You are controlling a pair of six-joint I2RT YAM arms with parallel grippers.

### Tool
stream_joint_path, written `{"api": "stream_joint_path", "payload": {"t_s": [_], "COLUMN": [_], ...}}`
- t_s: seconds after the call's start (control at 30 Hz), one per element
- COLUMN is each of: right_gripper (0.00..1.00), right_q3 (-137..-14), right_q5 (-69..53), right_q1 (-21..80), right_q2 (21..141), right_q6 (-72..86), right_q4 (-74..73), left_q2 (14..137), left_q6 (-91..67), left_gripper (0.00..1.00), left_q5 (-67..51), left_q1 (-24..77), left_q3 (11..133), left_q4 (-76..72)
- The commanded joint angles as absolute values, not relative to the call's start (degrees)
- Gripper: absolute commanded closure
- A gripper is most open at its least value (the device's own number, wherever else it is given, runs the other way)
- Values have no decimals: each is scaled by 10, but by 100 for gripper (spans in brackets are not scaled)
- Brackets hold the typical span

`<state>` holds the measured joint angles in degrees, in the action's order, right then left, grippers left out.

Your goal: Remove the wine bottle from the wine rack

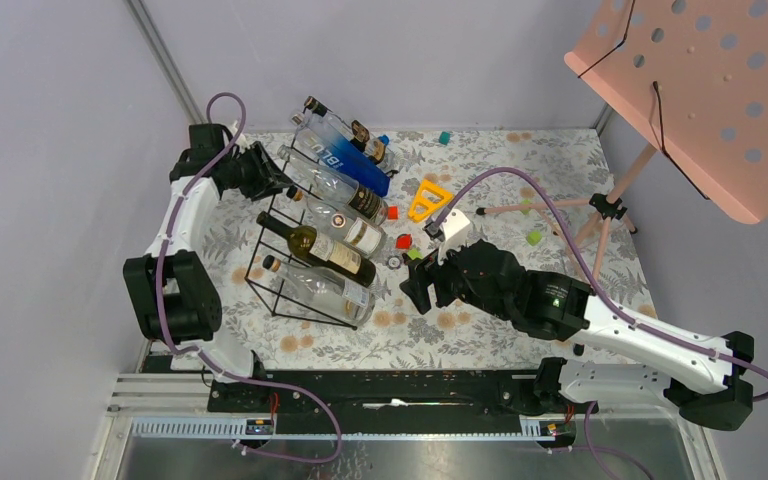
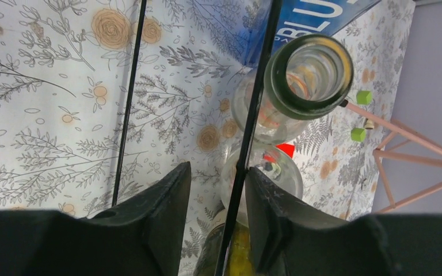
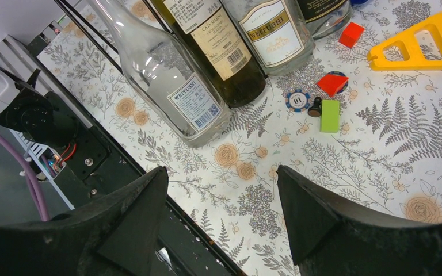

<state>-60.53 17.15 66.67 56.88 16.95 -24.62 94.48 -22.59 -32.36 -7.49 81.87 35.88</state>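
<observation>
The black wire wine rack (image 1: 282, 262) stands left of centre and holds several bottles lying side by side. The dark green wine bottle (image 1: 322, 250) with a cream label lies second from the near end; its label end shows in the right wrist view (image 3: 218, 40). My left gripper (image 1: 266, 176) is open at the rack's far left end, by the bottle necks. In the left wrist view one rack wire (image 2: 247, 144) runs between the fingers (image 2: 161, 218), close to the right one, with a dark green bottle mouth (image 2: 309, 69) beyond. My right gripper (image 1: 422, 285) is open and empty, above the cloth right of the rack.
Clear bottles (image 3: 172, 86) flank the wine bottle; a blue bottle (image 1: 355, 165) lies behind. A yellow triangle (image 1: 428, 200), red and green blocks (image 3: 330, 115) and a poker chip (image 3: 297, 100) lie right of the rack. The pink music stand (image 1: 700, 90) stands at the far right. A black rail (image 1: 380, 390) runs along the near edge.
</observation>
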Motion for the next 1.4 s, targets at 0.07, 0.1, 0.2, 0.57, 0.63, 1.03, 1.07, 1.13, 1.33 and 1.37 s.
{"api": "stream_joint_path", "payload": {"t_s": [0.07,0.1,0.2,0.57,0.63,1.03,1.07,1.13,1.33,1.37], "right_gripper": [23,23,23,23,23,23,23,23,23,23], "right_q3": [-603,-602,-599,-598,-597,-593,-593,-592,-587,-587], "right_q5": [178,178,178,164,164,163,163,163,162,162], "right_q1": [663,663,663,663,663,663,663,663,663,663], "right_q2": [564,564,566,576,577,575,575,574,572,571], "right_q6": [177,178,179,179,178,178,178,179,181,181], "right_q4": [-234,-234,-235,-234,-234,-235,-235,-235,-235,-235], "left_q2": [900,897,881,877,877,897,900,904,923,930], "left_q6": [-271,-274,-275,-260,-257,-252,-252,-251,-240,-235], "left_gripper": [57,58,58,71,71,87,92,100,100,100], "left_q5": [-315,-313,-293,-261,-261,-258,-259,-260,-311,-322], "left_q1": [-67,-66,-58,-43,-41,-34,-34,-33,-33,-33], "left_q3": [782,777,765,753,747,752,753,754,758,762], "left_q4": [209,201,184,166,166,167,167,168,149,148]}}
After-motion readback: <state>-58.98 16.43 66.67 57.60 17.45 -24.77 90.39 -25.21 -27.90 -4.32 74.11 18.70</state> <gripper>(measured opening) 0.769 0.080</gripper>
